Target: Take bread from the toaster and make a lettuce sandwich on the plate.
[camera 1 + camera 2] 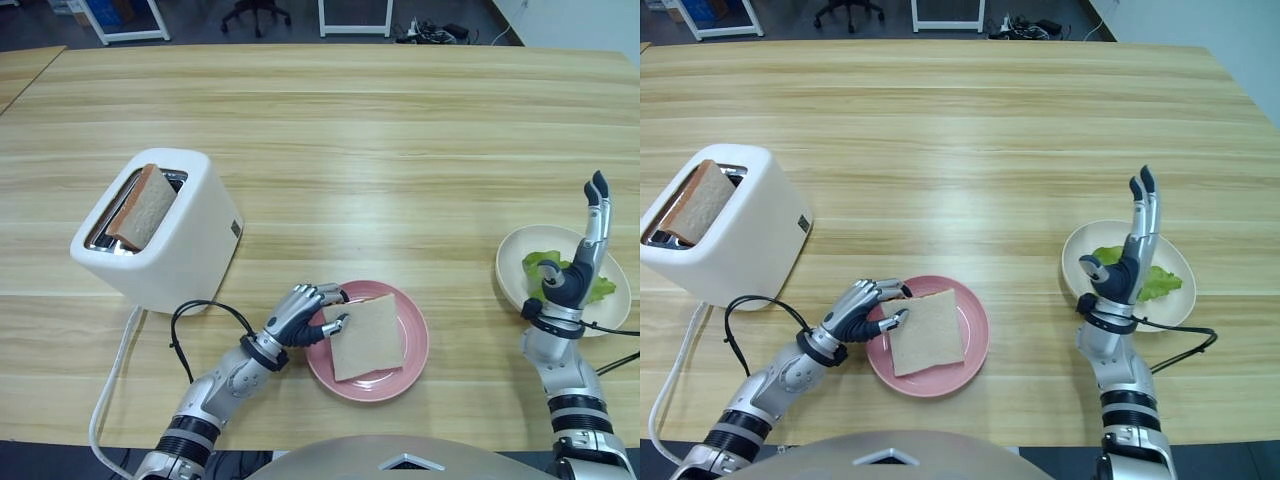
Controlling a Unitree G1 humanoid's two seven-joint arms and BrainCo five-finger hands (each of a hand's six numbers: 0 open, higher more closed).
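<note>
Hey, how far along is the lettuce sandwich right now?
Done: one bread slice lies flat on the pink plate. In hand: the left hand is at that slice's left edge. The right hand is raised, open and empty, by the near rim of the bowl. Left: the lettuce is all in the bowl, and the second slice stands in the toaster.

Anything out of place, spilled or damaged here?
Nothing spilled or damaged. The bread slice in the toaster leans at a slant; the slice on the plate lies flat, lettuce sits inside its bowl.
</note>
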